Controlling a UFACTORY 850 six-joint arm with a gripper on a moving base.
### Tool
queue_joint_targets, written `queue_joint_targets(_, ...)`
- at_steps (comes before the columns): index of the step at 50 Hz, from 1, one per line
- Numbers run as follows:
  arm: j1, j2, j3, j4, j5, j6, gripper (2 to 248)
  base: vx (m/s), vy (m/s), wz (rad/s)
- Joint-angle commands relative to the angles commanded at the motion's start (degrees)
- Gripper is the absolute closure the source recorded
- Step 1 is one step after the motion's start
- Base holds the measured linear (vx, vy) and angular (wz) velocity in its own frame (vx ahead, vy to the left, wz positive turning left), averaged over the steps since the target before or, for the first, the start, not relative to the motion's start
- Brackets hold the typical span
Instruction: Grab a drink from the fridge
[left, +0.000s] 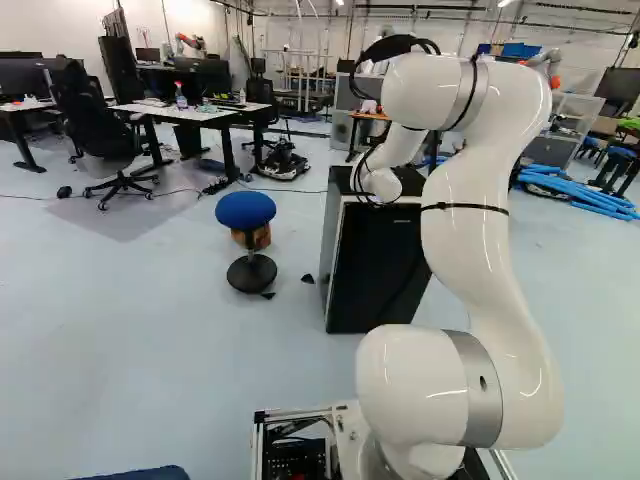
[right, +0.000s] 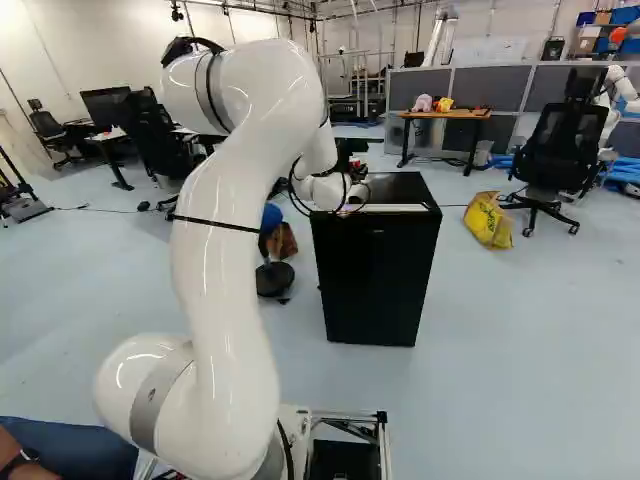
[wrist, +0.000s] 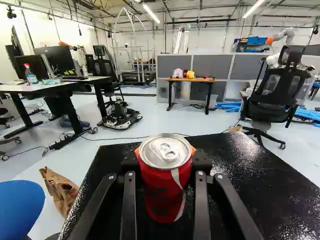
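Pale floor (left: 150, 320) runs through a large white-walled room, with work furniture along its left and far sides.

Task item: one red can (wrist: 165, 180), upright, silver lid up. It is located in the gripper (right: 354, 160), above the black top of the fridge (right: 378, 275). Grip: clenched on the can, orange pads bearing on it from two sides. Whether the can's base touches the fridge top cannot be determined; the lower end is hard to make out.

Fridge: upright, ahead of the base, black front facing near, closed. The white arm (right: 225, 240) rises from its joint at the near edge, arches over and reaches to the fridge top.

Left of the fridge: a blue stool (left: 246, 210) on a round black foot, just beside a brown paper bag (wrist: 59, 190). Farther left: a white-topped desk (left: 190, 113) with a spray bottle (wrist: 30, 74) standing on it. Between desk and far wall side, a low wheeled machine (wrist: 120, 116) sits on the floor.

Far side: a wooden table (right: 445, 114), bearing a pink item (right: 423, 103) and a yellow item (right: 445, 104), in front of a grey partition (wrist: 206, 66).

Right of the fridge: a yellow bag (right: 489, 220), near a black office chair (right: 562, 150).
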Motion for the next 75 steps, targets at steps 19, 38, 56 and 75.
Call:
queue_joint_targets(19, 0.0, 1.1, 0.0, 0.0, 0.0, 0.0, 152, 0.000, 0.000, 0.000)
queue_joint_targets(38, 0.2, 2.0, 1.1, 0.0, -0.1, 0.0, 152, 0.000, 0.000, 0.000)
queue_joint_targets(56, 0.9, 4.7, 4.3, 0.0, -0.3, 0.0, 152, 0.000, 0.000, 0.000)
queue_joint_targets(75, 2.0, 9.4, 9.9, 0.0, -0.8, 0.0, 152, 0.000, 0.000, 0.000)
